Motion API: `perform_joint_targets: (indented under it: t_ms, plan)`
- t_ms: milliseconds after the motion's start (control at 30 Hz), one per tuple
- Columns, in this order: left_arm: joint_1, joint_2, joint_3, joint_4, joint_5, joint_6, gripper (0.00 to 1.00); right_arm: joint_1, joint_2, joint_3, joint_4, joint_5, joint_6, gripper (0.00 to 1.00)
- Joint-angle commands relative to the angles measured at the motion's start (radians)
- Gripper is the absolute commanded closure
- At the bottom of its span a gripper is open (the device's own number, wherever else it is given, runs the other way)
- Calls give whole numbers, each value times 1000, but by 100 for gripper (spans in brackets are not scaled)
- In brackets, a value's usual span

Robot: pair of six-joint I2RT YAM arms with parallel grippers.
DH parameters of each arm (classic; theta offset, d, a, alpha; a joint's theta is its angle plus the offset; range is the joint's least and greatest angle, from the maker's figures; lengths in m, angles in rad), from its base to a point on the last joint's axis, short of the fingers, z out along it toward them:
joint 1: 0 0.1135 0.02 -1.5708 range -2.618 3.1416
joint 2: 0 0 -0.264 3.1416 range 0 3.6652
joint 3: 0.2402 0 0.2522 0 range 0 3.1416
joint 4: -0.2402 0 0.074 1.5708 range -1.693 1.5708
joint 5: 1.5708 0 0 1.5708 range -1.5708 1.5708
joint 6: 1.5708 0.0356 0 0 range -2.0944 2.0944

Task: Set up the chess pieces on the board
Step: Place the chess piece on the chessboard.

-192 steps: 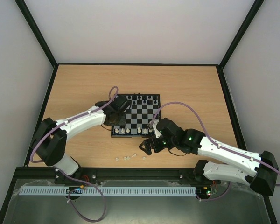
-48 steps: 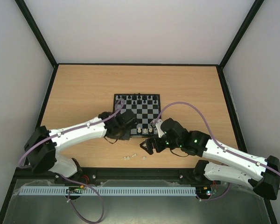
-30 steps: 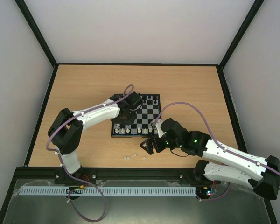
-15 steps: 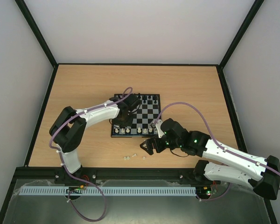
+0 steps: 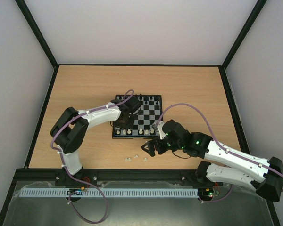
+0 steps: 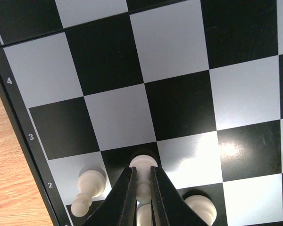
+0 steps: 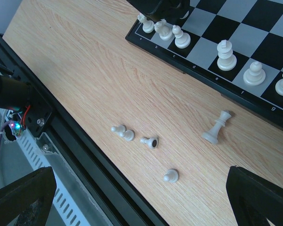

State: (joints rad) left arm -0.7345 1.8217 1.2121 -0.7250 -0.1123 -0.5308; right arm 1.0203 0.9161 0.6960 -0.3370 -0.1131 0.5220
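The left gripper [image 6: 142, 173], fingers clamped on a smooth white pawn [image 6: 143, 162], stands near the black left border of the glossy checkered board [image 6: 170, 47], while loose cream chess pieces [image 7: 127, 135] lie on open wood-grain table [image 7: 75, 70] between board and front rail [image 5: 132, 173], distinct only in the right wrist view, below the wide-open right gripper [image 5: 150, 147].

The left arm [image 5: 96, 115] rises from its base, bends at the elbow and reaches rightward. Its wrist points down and the left gripper [image 6: 142, 170] has its fingers pinched nearly together on a pawn [image 6: 144, 162]. The right arm [image 5: 226, 155] lies low and stretches leftward, with the right gripper [image 5: 148, 148] spread wide well above the surface.
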Motion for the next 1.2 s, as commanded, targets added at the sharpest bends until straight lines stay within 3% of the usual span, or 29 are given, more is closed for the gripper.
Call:
perform_joint_targets:
  t_ms: [0, 600, 1167]
  plan:
    - [6, 14, -11, -2, 10, 6, 93, -3, -4, -12, 3, -14, -4, 1]
    - [6, -13, -14, -27, -19, -4, 83, -3, 0, -15, 7, -20, -5, 1]
    - [7, -27, -32, -27, -36, -12, 83, -3, 0, -17, 9, -22, -5, 1]
